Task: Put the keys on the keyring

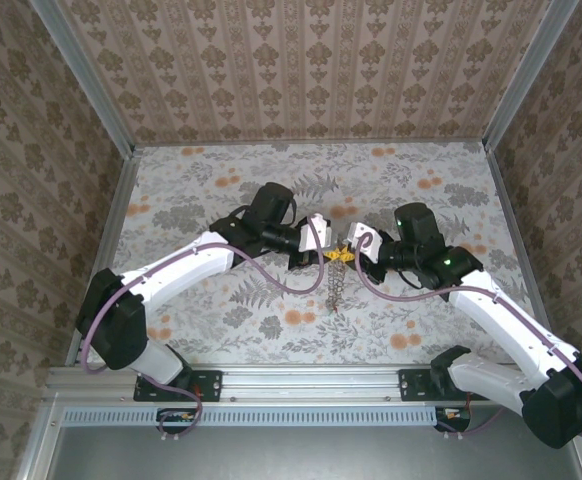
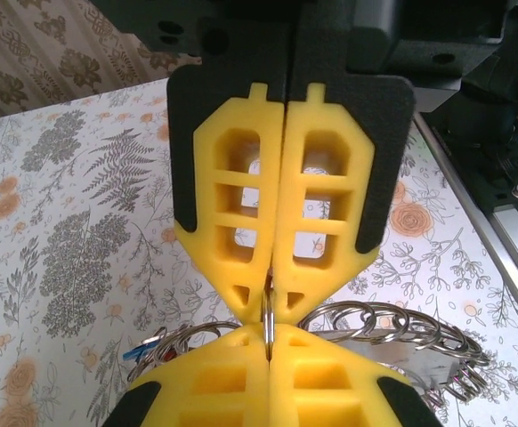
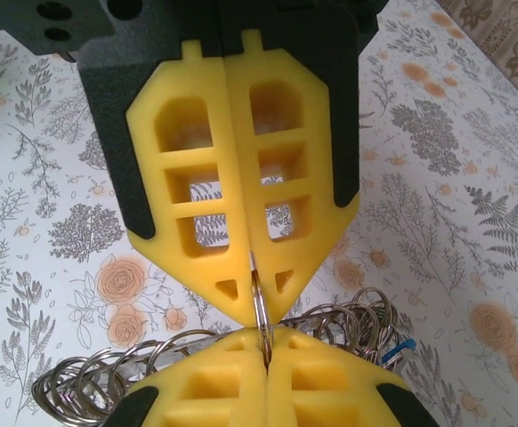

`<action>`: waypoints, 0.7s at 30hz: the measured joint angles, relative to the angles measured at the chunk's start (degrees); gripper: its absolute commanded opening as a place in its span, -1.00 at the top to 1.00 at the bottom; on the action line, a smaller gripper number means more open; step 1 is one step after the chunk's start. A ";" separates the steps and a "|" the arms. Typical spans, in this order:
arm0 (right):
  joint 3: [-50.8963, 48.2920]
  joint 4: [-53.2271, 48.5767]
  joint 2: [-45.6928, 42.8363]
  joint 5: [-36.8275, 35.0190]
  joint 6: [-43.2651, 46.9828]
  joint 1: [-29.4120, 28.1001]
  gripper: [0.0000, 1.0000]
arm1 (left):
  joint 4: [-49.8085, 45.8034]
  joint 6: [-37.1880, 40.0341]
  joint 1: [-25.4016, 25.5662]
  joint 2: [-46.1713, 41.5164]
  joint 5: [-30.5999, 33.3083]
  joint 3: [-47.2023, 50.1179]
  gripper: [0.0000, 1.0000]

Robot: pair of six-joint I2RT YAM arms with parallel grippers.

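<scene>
Near the bench centre, the left end effector and right end effector meet tip to tip. Both are clenched on the keyring, whose chain trails toward the near edge. A blue tag is half hidden behind its loops.

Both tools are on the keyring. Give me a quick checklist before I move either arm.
1. Grip of the left tool: shut on one loop of the keyring, ok.
2. Grip of the right tool: shut on the same loop, ok.
3. Room between the tool tips: not ok, they meet tip to tip.
4. Rest of the keyring hanging off the table: cannot tell.
5. Whether the key with the blue tag is threaded on: cannot tell.
</scene>
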State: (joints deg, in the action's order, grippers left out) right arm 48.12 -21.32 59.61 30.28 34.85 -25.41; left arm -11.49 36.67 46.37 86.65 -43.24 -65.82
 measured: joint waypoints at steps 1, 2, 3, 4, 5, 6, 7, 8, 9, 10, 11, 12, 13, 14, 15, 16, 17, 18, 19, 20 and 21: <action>-0.11 0.17 -0.09 -0.11 -0.07 0.02 0.80 | 1.03 -0.46 -0.17 -0.02 -0.42 0.46 1.00; -0.59 0.92 -0.33 -0.04 -0.11 0.09 0.78 | 3.08 -1.18 -0.46 -0.13 -1.09 1.44 1.00; -1.33 1.92 -0.57 0.22 -0.37 0.33 0.76 | 5.62 -2.45 -0.81 -0.26 -2.03 2.78 1.00; -2.01 3.02 -0.70 0.74 -0.76 0.57 0.74 | 7.98 -3.72 -1.16 -0.42 -2.97 4.15 1.00; -2.82 4.28 -0.74 1.53 -1.38 0.81 0.73 | 10.47 -5.14 -1.51 -0.57 -3.89 5.66 1.00; -3.65 5.60 -0.74 2.36 -2.10 1.05 0.72 | 12.83 -6.67 -1.84 -0.61 -4.87 6.97 1.00; -4.42 6.95 -0.74 3.23 -2.78 1.38 0.72 | 15.10 -8.15 -2.19 -0.61 -5.79 8.15 1.00; -4.90 7.98 -0.74 3.93 -3.50 1.64 0.72 | 16.59 -9.25 -2.32 -0.61 -6.45 8.87 1.00; -5.33 9.14 -0.72 4.76 -4.22 1.95 0.71 | 18.29 -10.34 -2.58 -0.61 -7.08 9.42 1.00; -5.55 10.19 -0.74 5.40 -5.03 2.23 0.71 | 20.09 -11.52 -2.73 -0.61 -7.78 9.90 1.00; -5.62 11.13 -0.74 6.03 -5.55 2.54 0.70 | 21.86 -12.61 -2.95 -0.61 -8.28 10.25 1.00; -5.73 12.28 -0.74 6.69 -6.25 2.95 0.70 | 24.20 -13.79 -3.23 -0.61 -8.81 10.78 1.00; -5.81 13.40 -0.74 7.34 -6.73 3.37 0.71 | 26.40 -14.97 -3.48 -0.61 -9.25 11.32 1.00; -5.90 14.10 -0.72 7.80 -7.06 3.65 0.70 | 28.37 -16.04 -3.69 -0.61 -9.57 11.85 1.00; -6.05 14.91 -0.72 8.37 -7.56 3.96 0.71 | 30.71 -17.29 -3.82 -0.61 -9.94 12.57 1.00; -6.21 15.41 -0.72 8.87 -7.93 4.20 0.72 | 32.59 -18.38 -3.89 -0.61 -10.21 13.18 1.00; -6.32 15.74 -0.72 9.27 -8.11 4.33 0.73 | 34.53 -19.54 -4.02 -0.61 -10.51 13.88 1.00; -6.43 16.20 -0.72 9.66 -8.39 4.55 0.78 | 36.59 -20.74 -4.15 -0.61 -10.82 14.60 1.00; -6.54 16.68 -0.72 10.08 -8.66 4.61 0.85 | 38.84 -22.08 -4.33 -0.61 -11.08 15.37 1.00; -6.58 17.03 -0.72 10.51 -8.76 4.72 0.89 | 40.59 -23.19 -4.48 -0.61 -11.34 15.93 1.00; -6.58 17.40 -0.72 10.84 -9.05 4.81 0.96 | 42.49 -24.37 -4.70 -0.59 -11.67 16.46 1.00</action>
State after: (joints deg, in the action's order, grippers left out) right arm 41.54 -3.92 58.89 41.12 25.80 -20.60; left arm 31.00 12.29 41.67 86.06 -54.92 -49.36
